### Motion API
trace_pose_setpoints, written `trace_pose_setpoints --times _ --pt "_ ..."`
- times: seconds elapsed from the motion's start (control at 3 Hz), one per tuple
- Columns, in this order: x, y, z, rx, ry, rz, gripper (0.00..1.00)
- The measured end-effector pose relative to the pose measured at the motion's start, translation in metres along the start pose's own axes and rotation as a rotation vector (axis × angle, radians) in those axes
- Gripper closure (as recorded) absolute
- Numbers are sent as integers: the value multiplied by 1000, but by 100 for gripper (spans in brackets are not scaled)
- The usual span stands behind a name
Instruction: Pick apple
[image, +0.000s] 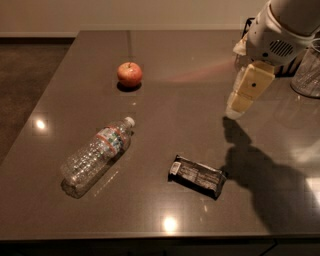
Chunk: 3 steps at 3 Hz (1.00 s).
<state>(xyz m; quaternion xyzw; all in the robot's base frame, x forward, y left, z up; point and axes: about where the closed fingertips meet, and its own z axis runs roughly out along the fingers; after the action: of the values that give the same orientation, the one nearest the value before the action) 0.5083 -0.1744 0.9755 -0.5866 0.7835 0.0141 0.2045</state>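
The apple (129, 74) is small, round and red-orange. It sits on the dark table (180, 60) toward the far left. My gripper (241, 104) hangs from the white arm at the upper right, above the table and well to the right of the apple, with a wide gap between them. It holds nothing that I can see. Its shadow falls on the table below and to the right.
A clear plastic bottle (97, 154) lies on its side at the near left. A dark wrapped bar (196, 175) lies near the front middle. A clear ribbed container (307, 75) stands at the right edge, partly behind the arm.
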Motion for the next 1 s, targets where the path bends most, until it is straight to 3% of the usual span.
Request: trace_pose_setpoints --times 0.33,1.0 --pt "-33 -25 27 -31 -70 36 0" --pt "-108 -41 88 -112 -192 67 0"
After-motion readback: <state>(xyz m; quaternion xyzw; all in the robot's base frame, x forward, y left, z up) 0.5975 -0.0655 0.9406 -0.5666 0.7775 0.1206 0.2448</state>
